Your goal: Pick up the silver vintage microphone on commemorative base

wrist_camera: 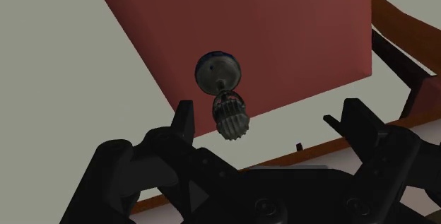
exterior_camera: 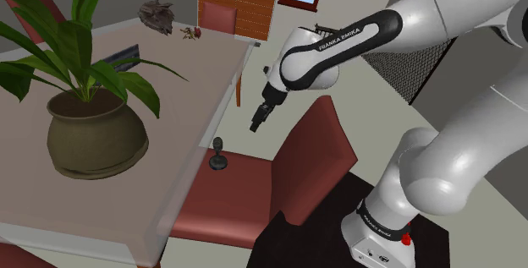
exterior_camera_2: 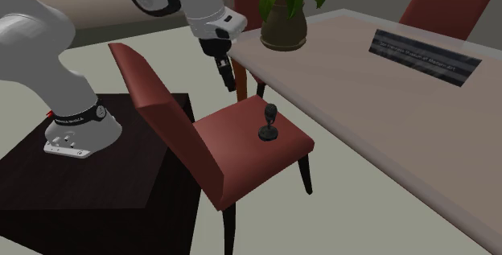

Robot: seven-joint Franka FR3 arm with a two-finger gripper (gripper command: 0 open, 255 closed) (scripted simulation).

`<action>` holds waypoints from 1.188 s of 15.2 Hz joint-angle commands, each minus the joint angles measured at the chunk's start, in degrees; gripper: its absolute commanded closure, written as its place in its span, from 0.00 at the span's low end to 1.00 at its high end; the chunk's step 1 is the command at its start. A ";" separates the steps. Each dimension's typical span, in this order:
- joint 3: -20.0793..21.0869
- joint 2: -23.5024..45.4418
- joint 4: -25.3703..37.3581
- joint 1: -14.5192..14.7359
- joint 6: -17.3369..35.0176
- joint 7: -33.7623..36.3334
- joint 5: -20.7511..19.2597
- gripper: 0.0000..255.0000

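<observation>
My hand hangs open over the red chair, fingers apart, gripping nothing. The small dark microphone stands upright on the seat, just left of and below the shoulder view's centre, beside the desk.

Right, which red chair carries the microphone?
The chair nearest the gripper: the microphone stands on its seat. The other chairs sit beyond the table.
</observation>
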 commanded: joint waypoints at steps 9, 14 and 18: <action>1.34 25.55 13.81 4.03 15.13 -27.59 28.45 0.00; 6.47 35.32 22.15 0.65 18.12 -38.20 38.35 0.00; 8.18 38.33 23.35 -0.54 19.76 -42.25 42.28 0.00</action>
